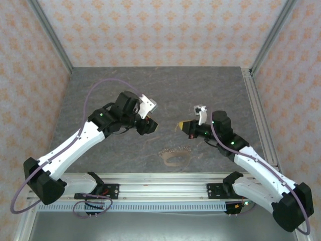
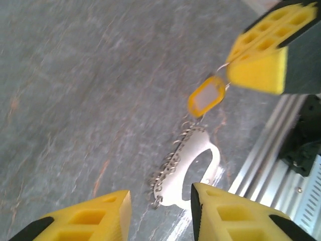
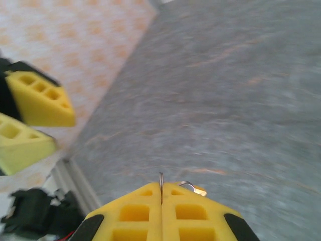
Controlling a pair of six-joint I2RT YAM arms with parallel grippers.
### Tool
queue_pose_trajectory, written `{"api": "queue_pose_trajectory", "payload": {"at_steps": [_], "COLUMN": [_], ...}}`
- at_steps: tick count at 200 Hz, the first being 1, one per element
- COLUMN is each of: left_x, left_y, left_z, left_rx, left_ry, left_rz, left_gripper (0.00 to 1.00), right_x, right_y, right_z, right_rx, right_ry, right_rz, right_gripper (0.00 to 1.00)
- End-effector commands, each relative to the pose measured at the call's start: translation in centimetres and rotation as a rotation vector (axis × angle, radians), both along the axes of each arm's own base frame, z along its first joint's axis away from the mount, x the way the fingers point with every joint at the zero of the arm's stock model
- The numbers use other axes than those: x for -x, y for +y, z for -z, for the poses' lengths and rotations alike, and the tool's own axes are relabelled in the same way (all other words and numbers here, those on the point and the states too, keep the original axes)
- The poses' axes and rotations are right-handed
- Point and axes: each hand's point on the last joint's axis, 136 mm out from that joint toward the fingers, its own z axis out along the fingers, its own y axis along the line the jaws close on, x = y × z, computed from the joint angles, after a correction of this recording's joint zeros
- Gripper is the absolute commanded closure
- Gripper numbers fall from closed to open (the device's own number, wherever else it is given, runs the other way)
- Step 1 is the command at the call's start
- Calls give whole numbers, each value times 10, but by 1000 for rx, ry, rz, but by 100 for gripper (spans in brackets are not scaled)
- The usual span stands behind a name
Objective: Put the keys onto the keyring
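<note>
My right gripper (image 1: 184,125) hangs above the middle of the table, shut on the thin metal ring of a small key (image 2: 205,96). The key's yellow-orange head dangles below the fingertips (image 2: 258,63). In the right wrist view the wire ring (image 3: 161,182) pokes up between the closed pads, with a bit of the key (image 3: 198,190) beside it. The keyring (image 1: 175,156), a pale flat metal piece with a row of small hooks, lies flat on the table near the front edge. My left gripper (image 1: 152,125) faces the right one, open and empty, with the keyring (image 2: 193,165) beyond its fingers (image 2: 220,211).
An aluminium rail (image 1: 160,183) runs along the table's near edge, close in front of the keyring. Another metal rail (image 1: 257,115) lines the right side. Patterned walls enclose the grey table (image 1: 160,90) at the back and both sides.
</note>
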Motion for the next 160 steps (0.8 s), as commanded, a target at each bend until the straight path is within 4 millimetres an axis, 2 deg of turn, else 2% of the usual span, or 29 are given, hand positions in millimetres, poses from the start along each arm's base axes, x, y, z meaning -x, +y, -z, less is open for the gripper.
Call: {"api": "queue_pose_trajectory", "payload": {"at_steps": [1,38,74,127,160], "left_x": [-7,1,7,14,21], "left_y": [19,27,19,-2,-12], "left_z": [28,72,111,145,160], "left_rx": [-100,-186,-156,-91,-83], "left_ry": [90,190,301,394,425], "left_rz": [-127,-140,-163,-130,-85], "left_gripper": [61,68,71,70,70], "right_x": [-11,-5,-2,0,-3], "right_y": [-28,-30,-33,-34,-32], "right_z": [12,38,46,51,46], "right_rx": [15,1,-14,-24,-5], "right_ry": [9,45,49,38,9], "right_rz": [169,168,178,180,165], "right_gripper": [100,100,100,100,100]}}
